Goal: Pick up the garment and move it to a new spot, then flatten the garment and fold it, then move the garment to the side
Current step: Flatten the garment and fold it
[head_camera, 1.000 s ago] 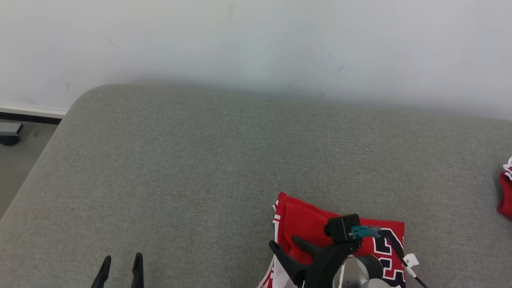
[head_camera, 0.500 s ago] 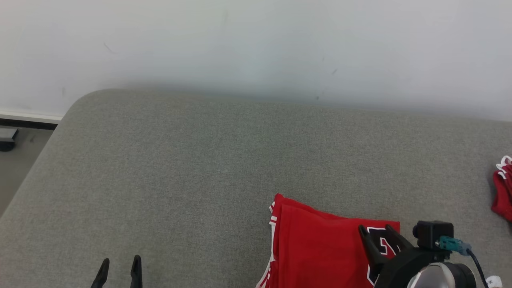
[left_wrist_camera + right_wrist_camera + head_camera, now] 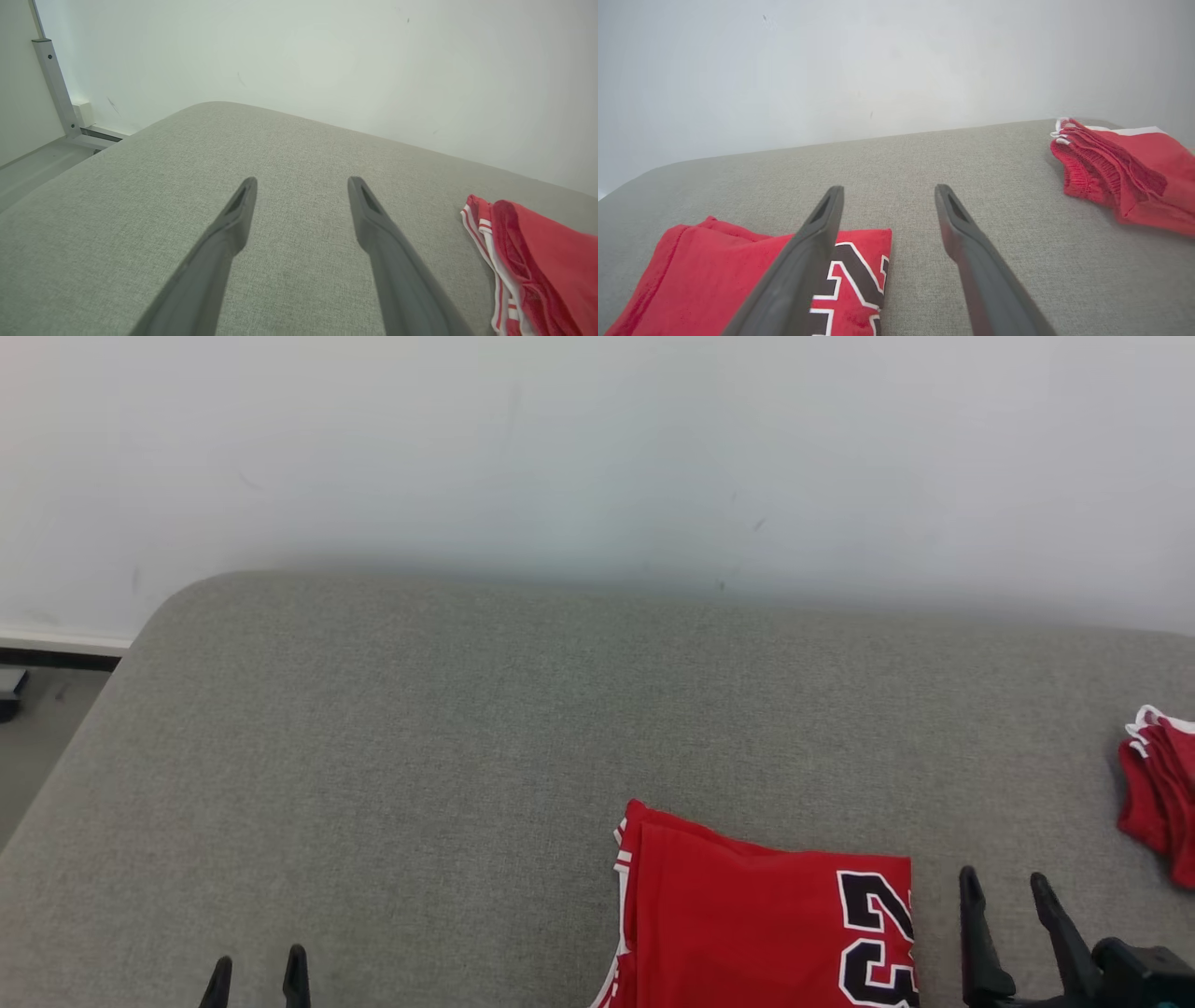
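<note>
Our right gripper (image 3: 1003, 877) has swung off the folded red jersey (image 3: 747, 915) and now hovers just right of it, fingers spread and empty like those of our left gripper (image 3: 260, 957), while that jersey lies flat on the grey cushion (image 3: 467, 728).

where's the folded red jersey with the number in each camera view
Head view: the folded red jersey lies at the bottom edge, right of centre.
Left wrist view: at the lower right edge, white-striped trim towards the fingers.
Right wrist view: lower left, partly behind a finger of the right hand.
Shared landmark: the grey cushion meeting the white wall.
</note>
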